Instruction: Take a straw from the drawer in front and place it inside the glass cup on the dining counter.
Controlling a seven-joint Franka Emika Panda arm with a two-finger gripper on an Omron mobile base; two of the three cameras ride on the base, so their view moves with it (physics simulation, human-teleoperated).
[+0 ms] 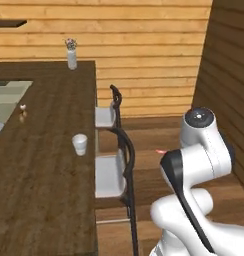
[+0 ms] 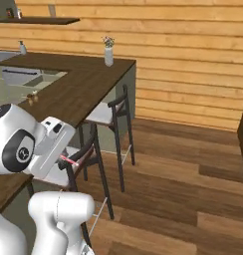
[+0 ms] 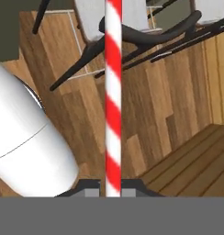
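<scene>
We see the two-finger gripper [image 3: 113,192] pinching the thin red-and-white striped straw [image 3: 113,96], its dark finger tips [image 3: 88,188] pressed against the stick from either side at the bottom of the hand view, with the straw running straight up the middle of that view. In the right base view the straw [image 2: 68,160] pokes out as a short pinkish sliver from the white hand, held in the air just beside the back of the nearer black-framed chair with a pale grey seat [image 2: 82,164]. In the left base view we catch only its tip [image 1: 160,150], showing past the arm's upper link, over the plank floor and to the right of the chairs. The small whitish translucent glass cup [image 1: 79,144] stands upright near the right edge of the long dark-brown wood-plank dining counter [image 1: 44,190], well apart from the straw, with the nearer chair between them. A second black-framed chair [image 1: 108,114] is tucked in farther along the counter. At the far end of the counter stands a tall white vase with flowers [image 1: 71,53], and two tiny brown shakers [image 1: 23,108] sit toward its left side.
</scene>
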